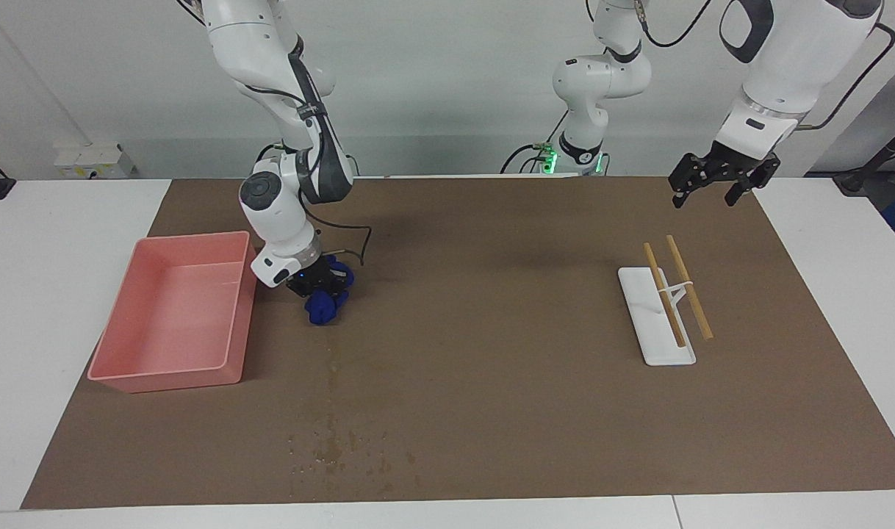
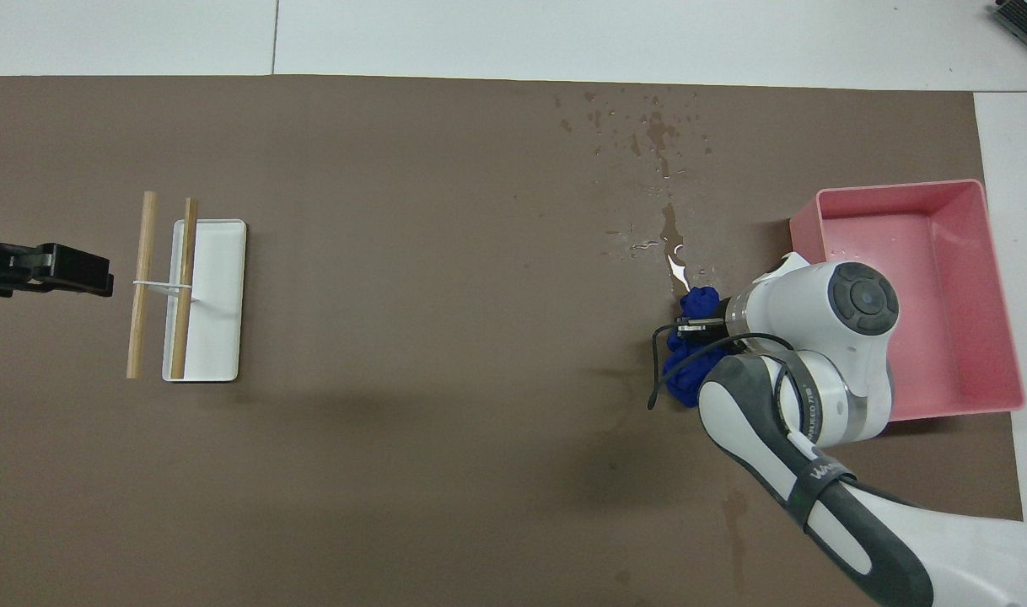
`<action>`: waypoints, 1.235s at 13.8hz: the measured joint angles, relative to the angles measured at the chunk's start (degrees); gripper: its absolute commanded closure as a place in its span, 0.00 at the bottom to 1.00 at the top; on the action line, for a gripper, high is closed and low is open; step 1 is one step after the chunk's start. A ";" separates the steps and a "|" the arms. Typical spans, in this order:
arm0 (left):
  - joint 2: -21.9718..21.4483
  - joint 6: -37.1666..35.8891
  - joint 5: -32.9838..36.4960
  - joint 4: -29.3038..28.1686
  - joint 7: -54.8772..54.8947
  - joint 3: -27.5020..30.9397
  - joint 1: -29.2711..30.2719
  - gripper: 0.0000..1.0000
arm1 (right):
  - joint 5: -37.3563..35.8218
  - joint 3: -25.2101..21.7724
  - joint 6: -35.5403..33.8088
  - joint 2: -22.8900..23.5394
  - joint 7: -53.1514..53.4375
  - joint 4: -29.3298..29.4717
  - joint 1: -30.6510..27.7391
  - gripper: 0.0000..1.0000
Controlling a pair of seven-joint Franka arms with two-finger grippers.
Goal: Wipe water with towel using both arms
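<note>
Towel (image 1: 324, 305) clenched in right gripper (image 1: 317, 285), seemingly touching mat (image 1: 491, 411); press flat, drag along water (image 1: 333, 367). Left gripper (image 1: 716, 178) released, drawing back from the rack.

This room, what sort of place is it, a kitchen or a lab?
Likely a robotics lab: two white arms stand at a white table with a brown mat, bare wall, cabling.
</note>
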 measured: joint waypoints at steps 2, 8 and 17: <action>-0.09 -0.29 0.00 0.19 1.85 1.13 0.36 0.00 | -1.17 0.01 0.19 1.83 0.00 2.29 -0.12 1.00; -0.36 -0.97 -0.16 0.28 2.04 0.55 0.32 0.00 | -4.93 0.05 0.74 12.01 -0.09 16.08 -0.49 1.00; -0.61 -6.22 -2.90 5.95 2.27 5.79 -2.95 0.00 | -5.30 0.31 1.53 22.92 -0.32 31.44 0.87 1.00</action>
